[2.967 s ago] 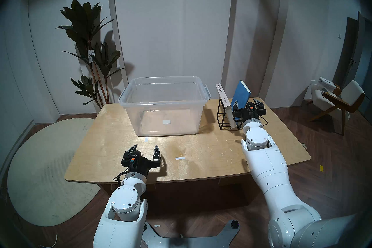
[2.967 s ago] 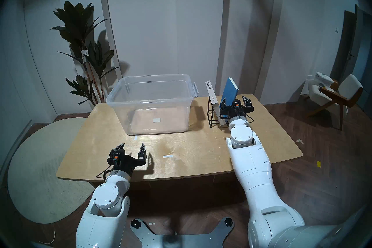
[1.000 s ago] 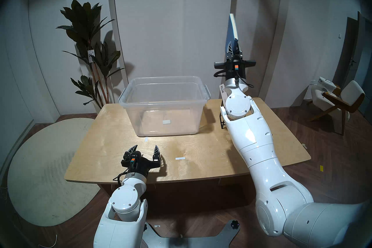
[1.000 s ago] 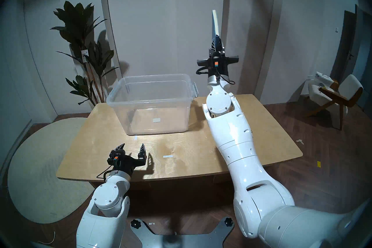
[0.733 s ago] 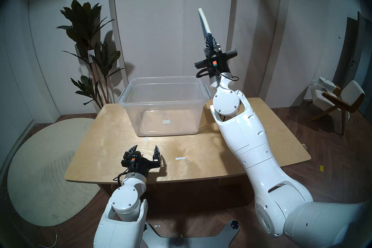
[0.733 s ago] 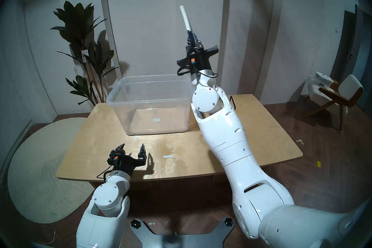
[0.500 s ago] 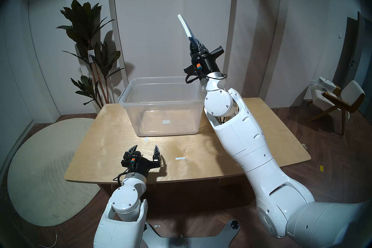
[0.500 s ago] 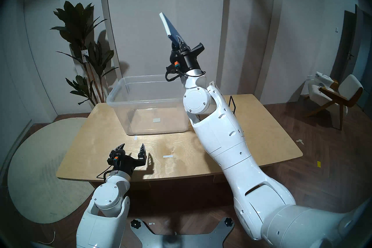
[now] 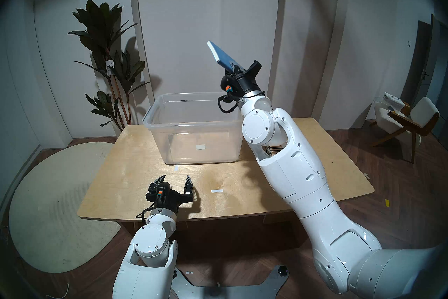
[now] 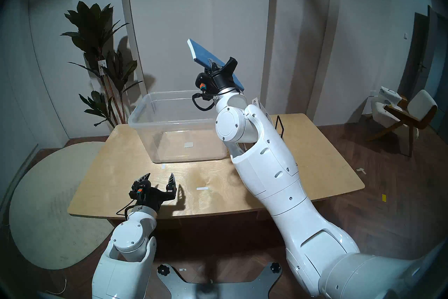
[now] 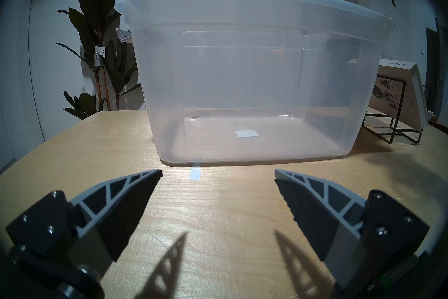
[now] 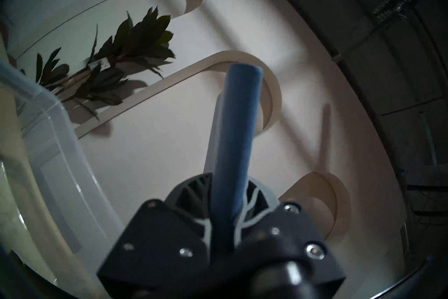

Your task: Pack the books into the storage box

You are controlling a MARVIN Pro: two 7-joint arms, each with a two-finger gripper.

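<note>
My right gripper (image 9: 232, 68) is shut on the thin blue book (image 9: 221, 54) and holds it tilted in the air above the right end of the clear storage box (image 9: 194, 122). The right wrist view shows the blue book (image 12: 236, 133) clamped between the fingers (image 12: 194, 190), with the box rim (image 12: 60, 145) at the left. The box is empty. The white book (image 11: 400, 97) leans in the black wire rack (image 11: 392, 131) to the right of the box. In the head views my right arm hides most of it. My left gripper (image 9: 174, 180) is open and empty, low over the table in front of the box.
The wooden table (image 9: 145, 170) bears a strip of white tape (image 9: 217, 191) near its front middle. A tall plant (image 9: 106, 48) stands behind the table's left corner. A chair (image 9: 407, 121) stands at the far right. My right forearm crosses over the table's right half.
My right gripper closed on the blue book at the rack, lifted it high, and swung it left. It now sits lower and more tilted over the box. The left arm has not moved.
</note>
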